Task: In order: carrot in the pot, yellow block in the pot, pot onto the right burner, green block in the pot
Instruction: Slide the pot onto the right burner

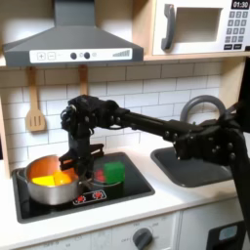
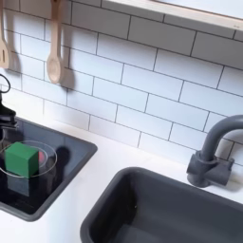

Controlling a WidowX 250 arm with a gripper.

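Hand (image 1: 82,168): hangs at pot's rim, over the stove; can't tell if open or gripping anything.
Pot (image 1: 44,187): on first exterior view's left burner; I see orange-yellow inside.
Green block (image 1: 114,172): just beside hand, on stove. Prob. light, stiff; I'd pinch flat sides.

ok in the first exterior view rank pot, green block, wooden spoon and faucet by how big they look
1. pot
2. faucet
3. wooden spoon
4. green block
Faucet and wooden spoon look close, so their order is unsure.

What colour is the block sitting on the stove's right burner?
Bright green. The green block shows best in the second exterior view.
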